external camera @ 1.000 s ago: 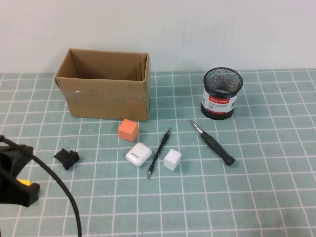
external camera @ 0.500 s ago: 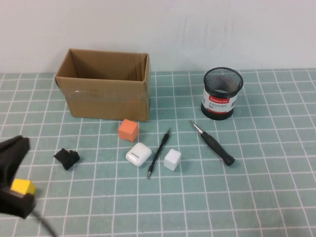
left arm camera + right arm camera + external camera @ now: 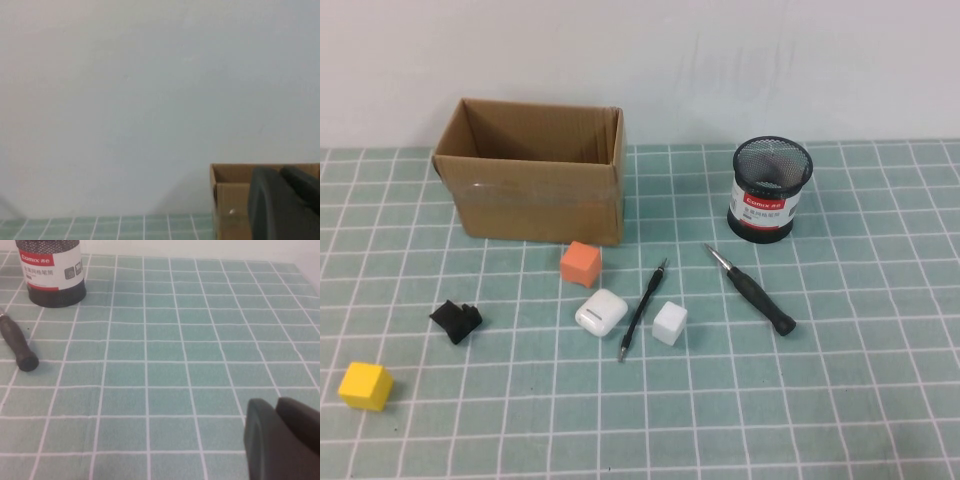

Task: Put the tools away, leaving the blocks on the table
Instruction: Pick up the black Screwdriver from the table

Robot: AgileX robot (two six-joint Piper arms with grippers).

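Note:
A black-handled screwdriver [image 3: 752,290] and a thin black pick tool [image 3: 642,308] lie on the green grid mat. An orange block [image 3: 581,263], a white block [image 3: 669,322] and a yellow block [image 3: 365,385] sit on the mat. Neither arm shows in the high view. My left gripper [image 3: 281,174] is shut and empty, raised, facing the cardboard box [image 3: 230,200]. My right gripper [image 3: 276,406] is shut and empty, raised over the mat to the right of the screwdriver handle [image 3: 17,345].
An open cardboard box [image 3: 535,205] stands at the back left. A black mesh pen holder [image 3: 765,210] stands at the back right, also in the right wrist view [image 3: 50,270]. A white earbud case [image 3: 600,312] and a small black clip [image 3: 455,320] lie on the mat.
My left arm has pulled back out of the high view at the lower left. The yellow block it was over now sits alone on the mat.

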